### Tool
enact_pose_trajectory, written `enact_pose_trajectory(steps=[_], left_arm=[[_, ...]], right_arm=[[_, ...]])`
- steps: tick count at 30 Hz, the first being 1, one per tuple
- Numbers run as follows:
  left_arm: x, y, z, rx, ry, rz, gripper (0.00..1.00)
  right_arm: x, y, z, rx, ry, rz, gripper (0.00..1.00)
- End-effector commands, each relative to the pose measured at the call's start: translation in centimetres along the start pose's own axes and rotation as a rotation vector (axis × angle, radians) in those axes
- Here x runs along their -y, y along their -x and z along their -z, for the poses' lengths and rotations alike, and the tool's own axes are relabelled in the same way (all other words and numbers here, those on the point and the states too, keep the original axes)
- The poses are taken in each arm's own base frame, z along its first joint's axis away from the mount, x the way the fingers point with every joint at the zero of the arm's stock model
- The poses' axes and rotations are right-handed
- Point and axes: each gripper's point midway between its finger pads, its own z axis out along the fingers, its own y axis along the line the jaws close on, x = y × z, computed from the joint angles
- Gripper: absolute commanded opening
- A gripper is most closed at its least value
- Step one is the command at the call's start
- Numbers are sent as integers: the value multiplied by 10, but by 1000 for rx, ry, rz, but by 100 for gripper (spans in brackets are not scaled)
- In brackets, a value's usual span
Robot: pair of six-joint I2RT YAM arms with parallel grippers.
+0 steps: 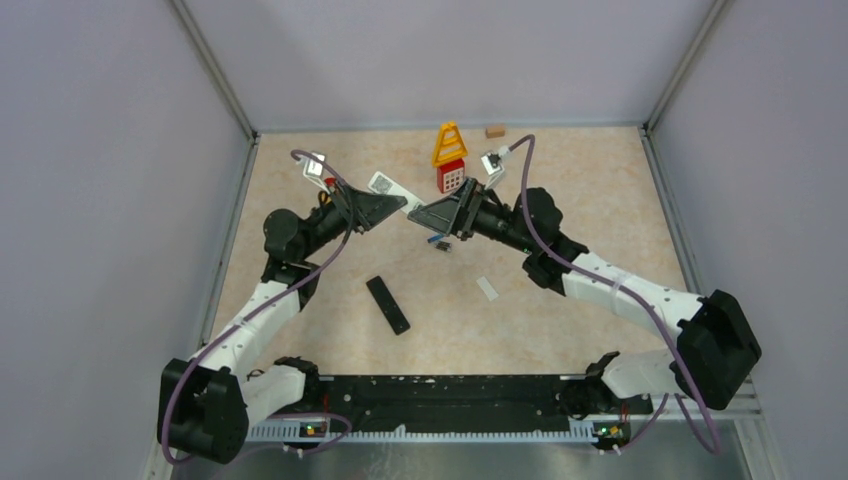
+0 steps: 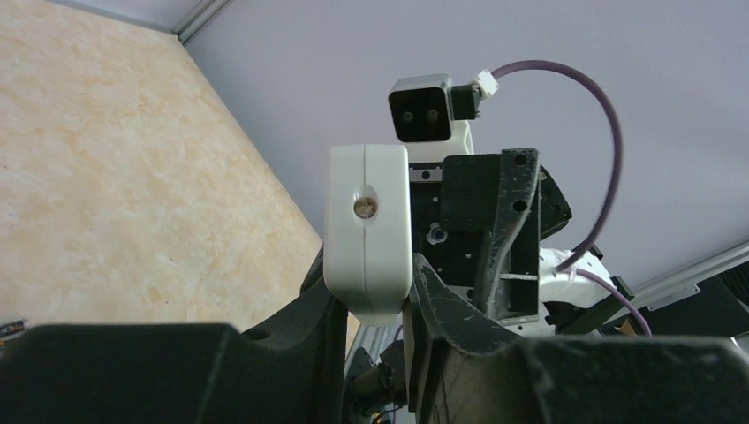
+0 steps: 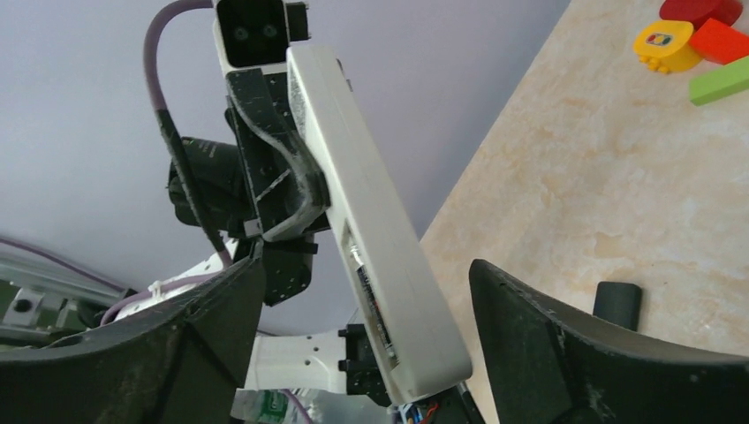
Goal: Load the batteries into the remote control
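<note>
My left gripper is shut on a white remote control and holds it in the air; in the left wrist view the remote shows end-on between my fingers. My right gripper is open, facing it. In the right wrist view the remote stands tilted between my wide-open fingers, touching neither. Its open compartment holds a battery. A few loose batteries, one blue, lie on the table below the grippers.
A black remote lies mid-table and a small white cover to its right. A yellow cone toy, a red block and a brown block stand at the back. A dark rounded object lies by my right finger.
</note>
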Motion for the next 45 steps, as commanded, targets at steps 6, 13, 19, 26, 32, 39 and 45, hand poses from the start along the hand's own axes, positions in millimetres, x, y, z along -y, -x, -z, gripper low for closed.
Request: enact_pose_trajectory(steps=[6,13,19,26,32,39,45], left_arm=[[3,5,-4,-12,-9,-65,0],[3,4,-3,-17,-10,-77,0],[3,5,-1,-13,-7,-85,0],[2,6,-1,-13,-3,-92,0],[-34,12,10,10,184,-129,0],[-126,25,76,98,735,-168,0],[-141,25,106,142,846,-159,0]], right_arm=[[-30,24,21,64,104,100,90],[-6,20,19,18,17,103,62],[1,19,15,-3,-15,139,39],[6,18,12,-19,-22,156,30],[11,29,18,1,-92,226,79],[78,32,34,-73,-437,370,75],[157,8,21,-231,-692,299,45]])
